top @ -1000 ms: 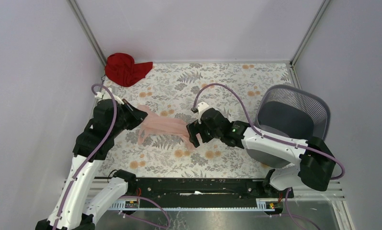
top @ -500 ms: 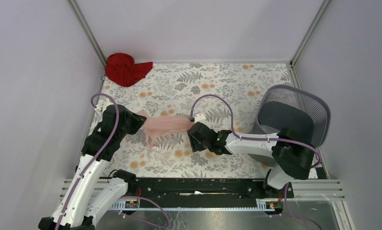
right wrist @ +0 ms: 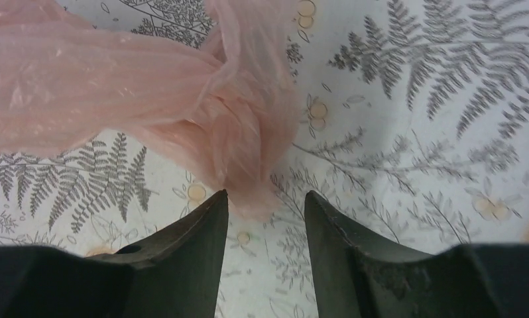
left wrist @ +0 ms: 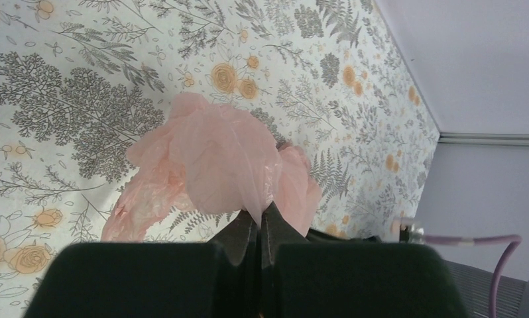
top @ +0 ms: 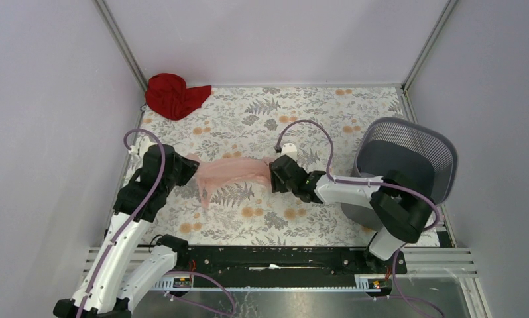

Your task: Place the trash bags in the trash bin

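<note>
The pale pink trash bag point(top: 230, 173) lies stretched across the flowered table between my two grippers. My left gripper point(top: 194, 171) is shut on the bag's left end; in the left wrist view the film point(left wrist: 215, 156) fans out from the closed fingertips point(left wrist: 258, 215). My right gripper point(top: 273, 176) is open at the bag's right end, where a bunched knot of film point(right wrist: 238, 142) lies just ahead of its fingertips point(right wrist: 265, 199). The dark grey mesh trash bin point(top: 404, 162) stands at the right, tilted, behind my right arm.
A red cloth point(top: 172, 96) lies in the far left corner. Grey walls close in the table on the left, back and right. A black rail point(top: 275, 255) runs along the near edge.
My right gripper moved down toward the bag's right end and began to close. My left gripper pulled back and down with the bag's left end, and the bag now lies lower and bunched.
</note>
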